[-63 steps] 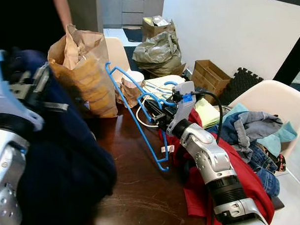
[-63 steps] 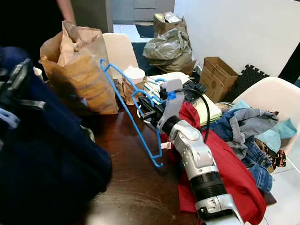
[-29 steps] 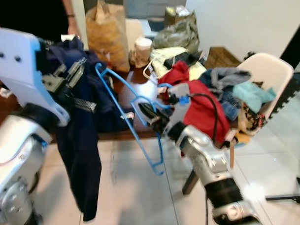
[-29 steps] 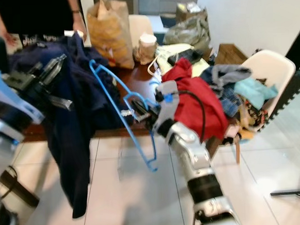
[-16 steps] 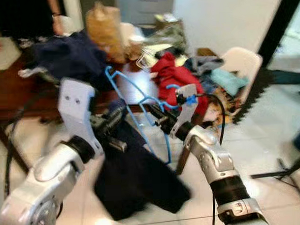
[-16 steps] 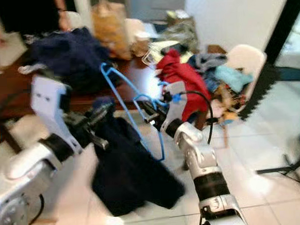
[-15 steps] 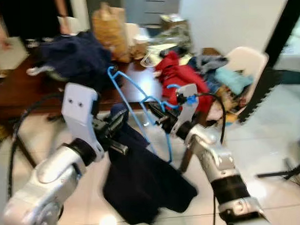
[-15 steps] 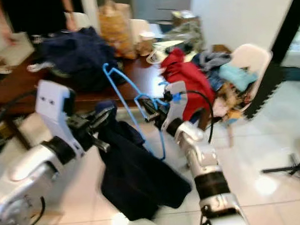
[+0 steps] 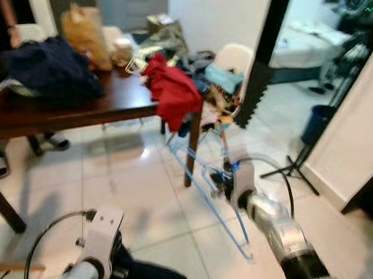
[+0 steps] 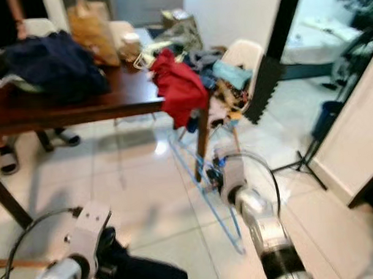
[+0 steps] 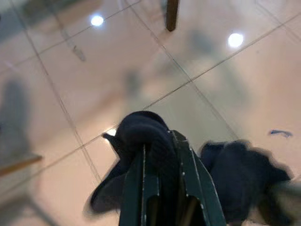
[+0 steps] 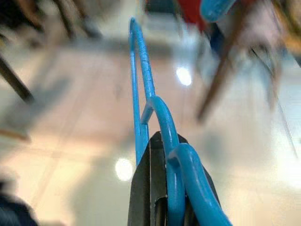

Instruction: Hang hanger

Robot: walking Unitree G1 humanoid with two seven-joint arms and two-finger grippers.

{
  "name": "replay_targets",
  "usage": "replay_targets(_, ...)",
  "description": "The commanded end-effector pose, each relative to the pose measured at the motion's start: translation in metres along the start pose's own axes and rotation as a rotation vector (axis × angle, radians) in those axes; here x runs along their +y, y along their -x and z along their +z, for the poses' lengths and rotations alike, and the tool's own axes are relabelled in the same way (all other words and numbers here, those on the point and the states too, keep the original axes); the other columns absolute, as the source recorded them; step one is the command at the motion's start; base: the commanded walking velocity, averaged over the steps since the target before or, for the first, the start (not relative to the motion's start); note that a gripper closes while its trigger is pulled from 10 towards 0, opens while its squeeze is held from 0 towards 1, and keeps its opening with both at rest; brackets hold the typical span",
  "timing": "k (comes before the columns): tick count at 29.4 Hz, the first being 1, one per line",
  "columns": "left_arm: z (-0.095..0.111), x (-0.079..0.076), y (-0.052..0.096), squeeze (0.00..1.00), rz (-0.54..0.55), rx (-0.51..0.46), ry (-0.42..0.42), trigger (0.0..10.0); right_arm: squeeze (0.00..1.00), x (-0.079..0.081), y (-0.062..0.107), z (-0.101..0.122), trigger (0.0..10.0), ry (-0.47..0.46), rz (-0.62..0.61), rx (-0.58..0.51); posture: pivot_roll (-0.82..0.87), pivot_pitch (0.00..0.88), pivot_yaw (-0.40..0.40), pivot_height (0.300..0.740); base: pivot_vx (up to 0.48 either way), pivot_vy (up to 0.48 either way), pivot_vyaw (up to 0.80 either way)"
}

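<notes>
The right hand (image 9: 220, 182) is clamped on the blue hanger (image 9: 207, 197), its two black fingers (image 12: 151, 186) pressed together over the thick curved neck just below the hook. That grip near the hook looks chosen so the frame can hang free and the hook can be offered to a rail later. The hanger is held in the air out in front of the robot, above the tiled floor (image 9: 133, 190) and well apart from the counter (image 9: 69, 110), with its long bar slanting down toward the floor. It is a thin, bright blue wire-like frame, bare of any clothing, and blurred in the head views. The left hand (image 11: 162, 183) sits low and is shut on a dark navy garment (image 11: 146, 141), a fold bunched between its fingers and the rest drooping toward the floor, probably carried along to be put on the hanger. On the counter lie a dark blue heap (image 9: 49, 71) and a red garment (image 9: 172, 91) draped over its edge; a pale chair (image 9: 233, 58) beyond is piled with clothes. No rail is visible yet, so the hanging step appears still ahead.
</notes>
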State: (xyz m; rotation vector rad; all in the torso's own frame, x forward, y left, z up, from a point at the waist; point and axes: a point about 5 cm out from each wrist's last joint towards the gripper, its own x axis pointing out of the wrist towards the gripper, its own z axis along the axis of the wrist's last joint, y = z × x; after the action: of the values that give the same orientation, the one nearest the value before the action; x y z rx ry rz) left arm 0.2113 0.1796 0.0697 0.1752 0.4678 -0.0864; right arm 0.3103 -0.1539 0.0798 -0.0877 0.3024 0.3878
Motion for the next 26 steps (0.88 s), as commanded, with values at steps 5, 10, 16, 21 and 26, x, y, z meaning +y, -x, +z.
replay_targets(5,0.002,0.002,0.013,0.0,0.021,-0.058,0.132,10.0,0.0,0.0,0.016,0.003,10.0,0.017,-0.073,-0.047,-0.02,0.025,-0.065,0.74,0.0,0.0,-0.79)
replay_targets(10,-0.009,-0.035,0.027,0.0,-0.221,-0.139,0.246,10.0,0.0,0.011,0.026,-0.009,10.0,0.019,-0.036,-0.049,-0.05,0.019,-0.062,0.74,0.0,0.0,-0.79)
replay_targets(16,-0.011,-0.051,0.04,0.0,-0.199,-0.198,0.293,10.0,0.0,0.029,0.046,-0.022,10.0,0.005,-0.001,-0.031,-0.06,0.026,-0.064,0.74,0.0,0.0,-0.79)
replay_targets(21,-0.01,-0.045,0.041,0.0,-0.115,-0.229,0.353,10.0,0.0,0.032,0.051,-0.023,10.0,-0.007,0.025,-0.045,-0.06,0.025,-0.064,0.74,0.0,0.0,-0.79)
replay_targets(26,-0.002,-0.026,0.037,0.0,0.078,-0.32,0.393,10.0,0.0,0.029,0.048,-0.019,10.0,-0.206,0.096,-0.075,-0.05,0.036,-0.05,0.74,0.0,0.0,-0.8)
